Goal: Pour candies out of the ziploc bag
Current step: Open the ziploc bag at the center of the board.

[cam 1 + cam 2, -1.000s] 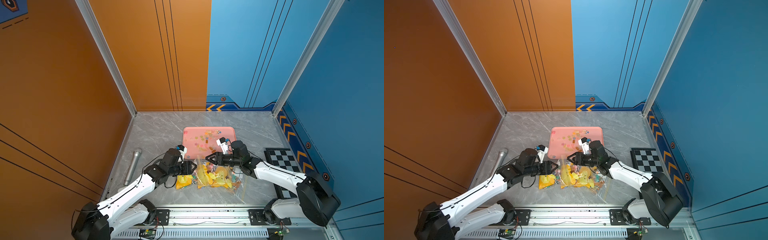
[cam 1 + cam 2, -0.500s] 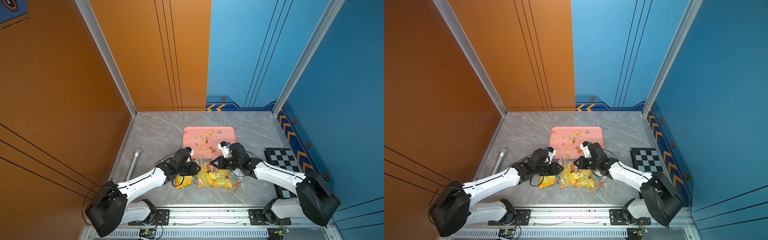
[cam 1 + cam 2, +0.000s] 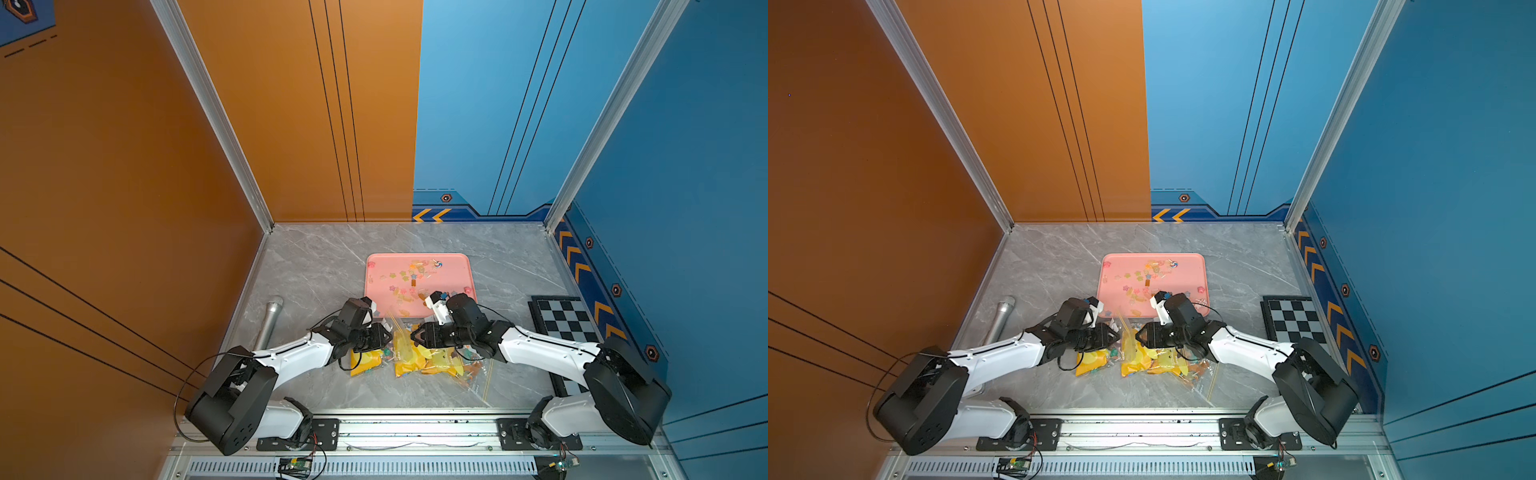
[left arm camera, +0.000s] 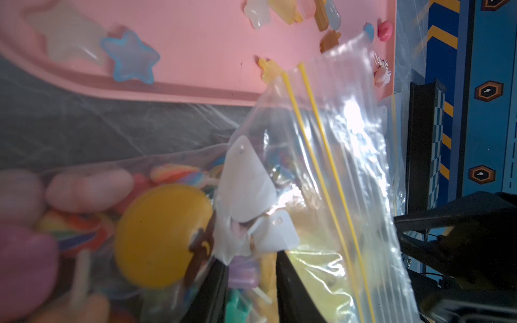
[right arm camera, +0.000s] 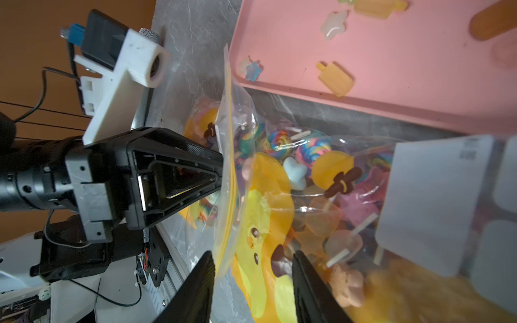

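Observation:
The clear ziploc bag (image 3: 446, 365) (image 3: 1173, 365) lies on the grey table just in front of the pink tray (image 3: 455, 272) (image 3: 1192, 270). It is stuffed with candies (image 5: 307, 156): lollipops, stars and yellow pieces. Its yellow-striped mouth edge (image 5: 228, 156) stands up between my two grippers. My left gripper (image 3: 388, 336) (image 3: 1117, 334) (image 4: 251, 263) is part open by the bag's mouth, with sweets showing between its fingers. My right gripper (image 3: 413, 336) (image 3: 1138, 336) (image 5: 253, 260) faces it, open, straddling the mouth edge and a yellow sweet. More loose candies (image 3: 409, 278) lie scattered on the tray.
A silver microphone (image 3: 270, 320) lies on the table near the left wall. A black-and-white chequered board (image 3: 561, 320) lies on the right. The metal rail with the arm bases runs along the front edge. Orange and blue walls enclose the table.
My left arm came down at the bag's mouth and its jaws narrowed. My right gripper closed a little at the mouth edge.

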